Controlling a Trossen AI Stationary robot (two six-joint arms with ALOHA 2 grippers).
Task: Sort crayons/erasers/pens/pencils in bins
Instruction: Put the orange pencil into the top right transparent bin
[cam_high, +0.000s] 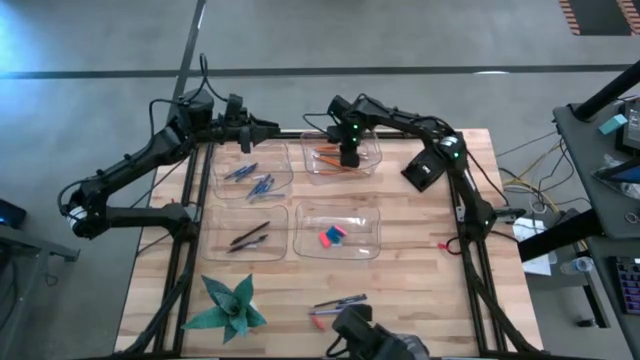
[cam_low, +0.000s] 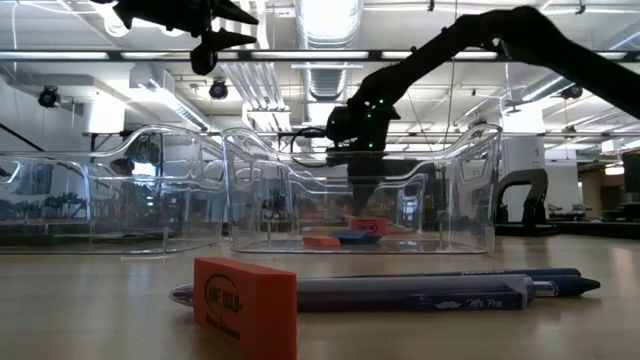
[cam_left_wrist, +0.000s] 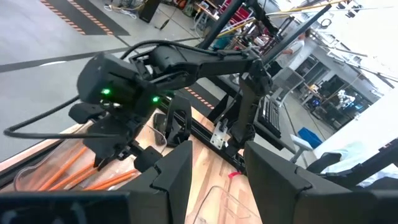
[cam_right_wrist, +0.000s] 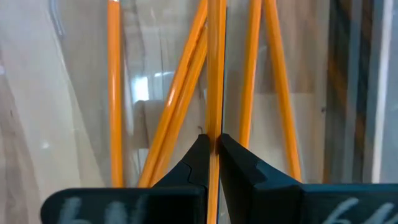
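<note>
Pencils (cam_right_wrist: 214, 74) are what the right claw (cam_right_wrist: 211, 146) is working on: its two dark fingers (cam_right_wrist: 242, 168) are pinched almost together around one thin orange stick, which passes straight through the narrow gap between the tips. Around that gripped pencil, several more orange pencils lie crossed at angles on the clear floor of a bin. In the high view the right claw (cam_high: 349, 152) points down into the far right bin (cam_high: 372, 160), where the orange sticks (cam_high: 330, 158) fan out beside it.

The left claw (cam_left_wrist: 214, 165) stands partly open with nothing between its fingers, held up in the air at the far left of the surface (cam_high: 420, 290), by the far left bin (cam_high: 285, 175). That bin contains blue crayons (cam_high: 252, 178).

Nearer the front, the near left bin (cam_high: 215, 235) holds dark pens (cam_high: 249, 236), and the near right bin (cam_high: 365, 240) holds pink and blue erasers (cam_high: 332, 236).

Outside the bins, near the front edge of the surface, lie a pen (cam_high: 340, 300) and an orange-red eraser (cam_low: 245, 305), the eraser standing just in front of the pen in the low view. A green folded-paper star (cam_high: 228, 306) sits at the front left corner.
</note>
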